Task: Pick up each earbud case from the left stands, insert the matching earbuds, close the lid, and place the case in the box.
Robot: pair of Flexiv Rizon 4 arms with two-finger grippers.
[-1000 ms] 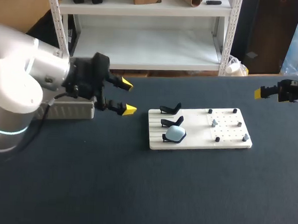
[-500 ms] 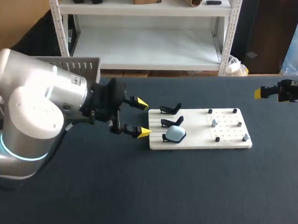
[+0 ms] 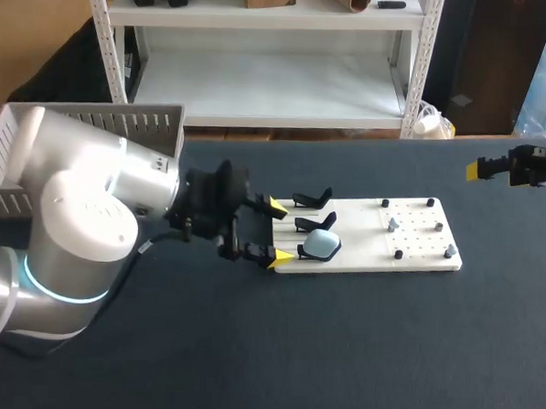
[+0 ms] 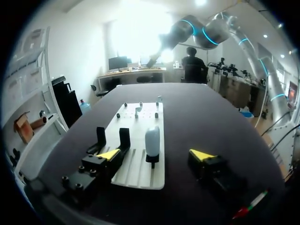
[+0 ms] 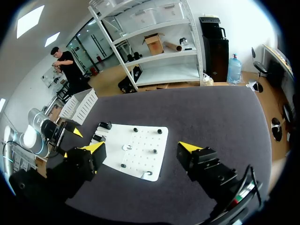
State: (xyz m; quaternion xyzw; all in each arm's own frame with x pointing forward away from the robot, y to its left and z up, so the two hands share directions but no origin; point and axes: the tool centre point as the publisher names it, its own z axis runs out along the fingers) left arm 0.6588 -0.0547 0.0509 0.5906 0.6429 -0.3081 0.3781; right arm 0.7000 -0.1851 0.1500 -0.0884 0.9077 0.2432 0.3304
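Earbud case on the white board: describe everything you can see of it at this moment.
The earbud case is a small, rounded, pale blue shell that looks like smooth plastic, with its lid apparently shut. It stands upright on the front black stand of three at the left end of the white board; only that stand touches it. The left end effector is open at the board's left edge, with the case ahead of its fingers, untouched.

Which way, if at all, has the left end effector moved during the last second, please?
Yes. The left end effector has travelled right, from near the basket to the board's left edge, close to the case.
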